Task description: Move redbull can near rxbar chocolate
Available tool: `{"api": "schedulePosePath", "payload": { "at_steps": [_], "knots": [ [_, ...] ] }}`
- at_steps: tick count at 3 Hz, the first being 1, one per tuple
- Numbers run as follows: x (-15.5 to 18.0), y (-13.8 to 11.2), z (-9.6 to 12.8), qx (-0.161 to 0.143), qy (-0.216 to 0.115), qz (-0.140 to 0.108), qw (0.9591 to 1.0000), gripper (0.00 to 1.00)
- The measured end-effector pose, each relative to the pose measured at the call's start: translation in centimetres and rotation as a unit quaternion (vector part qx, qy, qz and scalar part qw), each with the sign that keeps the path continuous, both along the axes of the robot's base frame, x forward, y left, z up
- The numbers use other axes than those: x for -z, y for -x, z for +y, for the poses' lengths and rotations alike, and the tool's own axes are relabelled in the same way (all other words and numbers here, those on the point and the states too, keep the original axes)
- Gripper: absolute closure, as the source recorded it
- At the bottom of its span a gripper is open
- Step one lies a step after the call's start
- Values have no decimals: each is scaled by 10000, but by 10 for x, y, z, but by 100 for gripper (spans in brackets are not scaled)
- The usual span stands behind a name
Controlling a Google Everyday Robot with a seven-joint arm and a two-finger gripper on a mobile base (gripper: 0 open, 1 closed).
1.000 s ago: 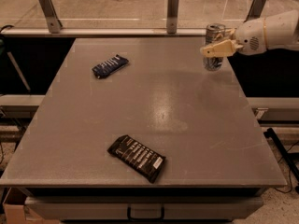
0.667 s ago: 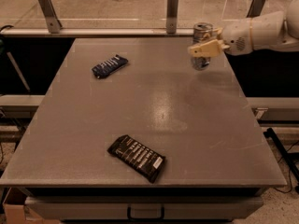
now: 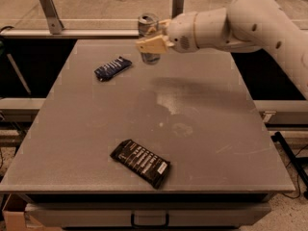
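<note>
The robot's gripper (image 3: 154, 37) is up at the far side of the gray table (image 3: 231, 143), and its two tan fingers (image 3: 150, 45) are pinching the redbull can (image 3: 147, 26) around its middle. The can stands up straight in the grip. Its bottom hangs clear of the table top. The big white arm (image 3: 255, 18) reaches in from the right side. So the carrying step looks like the one going on now: the can is held, but it is not yet at its goal. The rxbar chocolate (image 3: 141, 162) lies flat close to the near edge of the table, well apart from the can. Next, I think the arm has to bring the can toward the left, then set it down upright just beside the dark blue wrapper, not on top of it, and let go gently so the tall thin can does not tip. A small dark blue wrapper (image 3: 112, 68) lies to the left of the can, near it. The middle of the table between the can and the bar is bare, with only a pale shiny patch (image 3: 168, 102) on it
</note>
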State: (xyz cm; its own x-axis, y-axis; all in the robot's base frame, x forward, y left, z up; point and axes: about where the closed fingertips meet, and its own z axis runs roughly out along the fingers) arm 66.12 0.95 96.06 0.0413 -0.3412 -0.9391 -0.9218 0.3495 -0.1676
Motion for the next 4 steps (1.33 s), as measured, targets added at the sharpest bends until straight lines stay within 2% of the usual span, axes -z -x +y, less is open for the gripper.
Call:
{"api": "schedulePosePath", "payload": {
  "at_steps": [1,2,3,4],
  "knots": [
    [-4,-5,8,93,-80,-82,9999,100],
    [-4,6,17,-31,-148,-96,9998,100],
    [-11,40,34,-177,-401,-125,9990,100],
    [-16,86,51,-414,-614,-82,9972,100]
  ]
}}
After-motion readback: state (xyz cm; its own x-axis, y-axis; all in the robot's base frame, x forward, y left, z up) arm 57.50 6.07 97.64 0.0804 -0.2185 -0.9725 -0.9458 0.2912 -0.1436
